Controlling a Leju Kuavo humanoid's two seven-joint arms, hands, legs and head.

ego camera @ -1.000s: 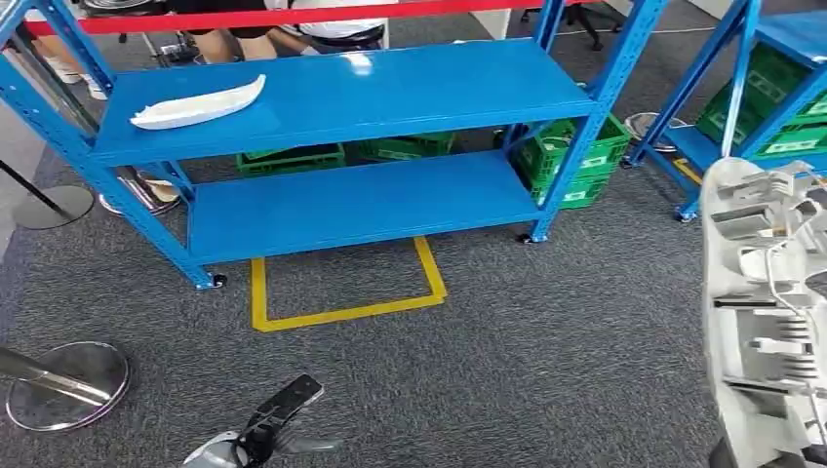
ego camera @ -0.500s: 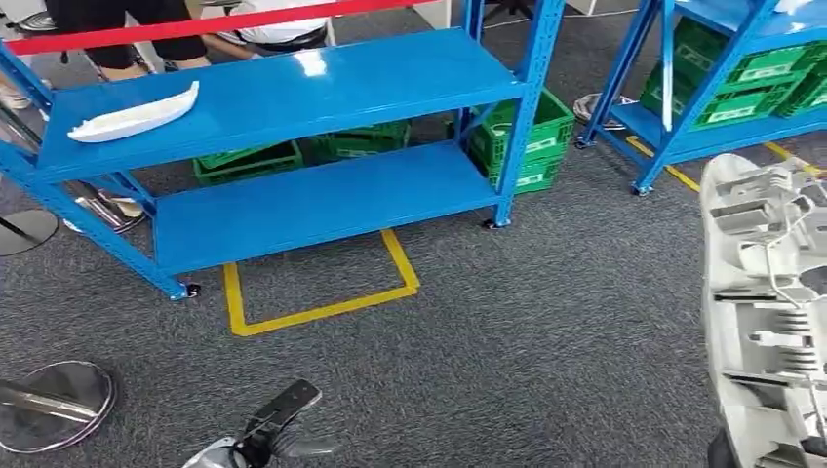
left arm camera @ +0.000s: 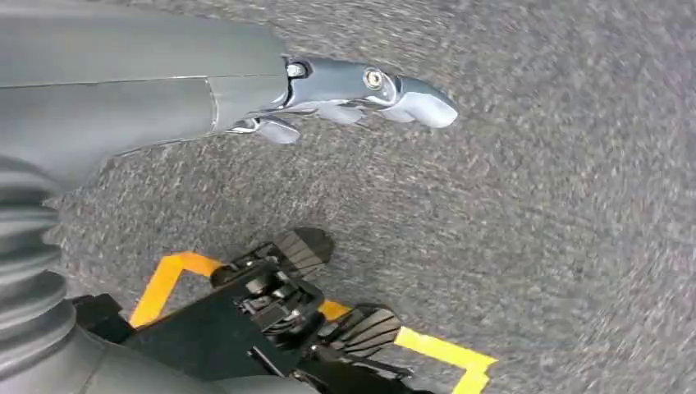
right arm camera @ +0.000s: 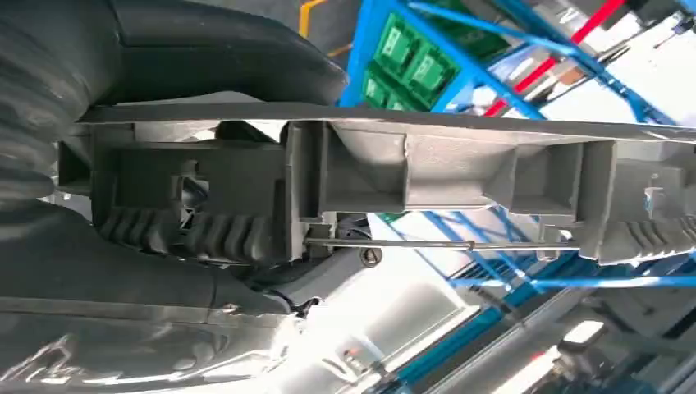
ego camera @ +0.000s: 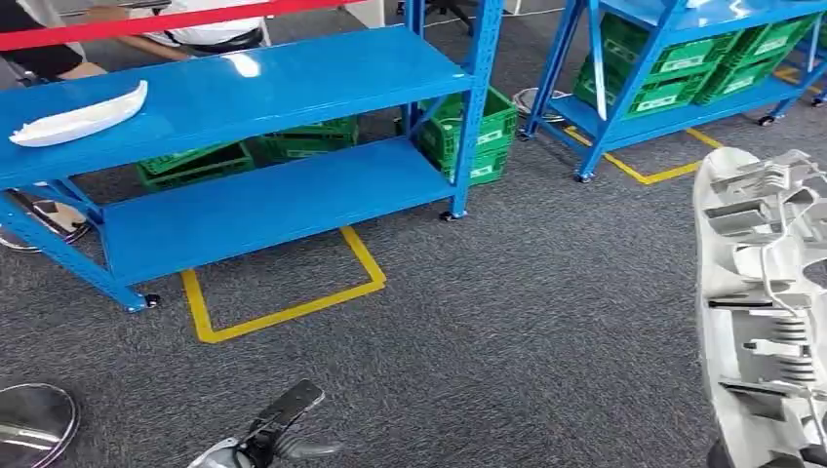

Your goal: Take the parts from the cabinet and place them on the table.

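A long white plastic part (ego camera: pixel 761 312) with ribs and clips on its inner side stands upright at the right edge of the head view. My right hand (right arm camera: pixel 164 238) grips its lower end, thumb and fingers wrapped around the ribbed part (right arm camera: pixel 460 172). A second white part (ego camera: pixel 78 115), slim and curved, lies on the top shelf of the blue cabinet (ego camera: pixel 254 83) at the far left. My left hand (ego camera: pixel 263 434) hangs low over the carpet, holding nothing; the left wrist view shows this hand (left arm camera: pixel 361 90) with fingers stretched out.
A second blue rack (ego camera: pixel 585 107) with green crates (ego camera: pixel 673 58) stands at the back right. More green crates (ego camera: pixel 468 127) sit behind the cabinet. Yellow tape (ego camera: pixel 283 307) marks the grey carpet. A chrome stanchion base (ego camera: pixel 34 419) is near left. People (ego camera: pixel 205 29) stand behind a red belt (ego camera: pixel 146 19).
The whole picture has slid left: the camera has turned right, bringing the second rack into view. Both hands and the held part keep their places in the picture.
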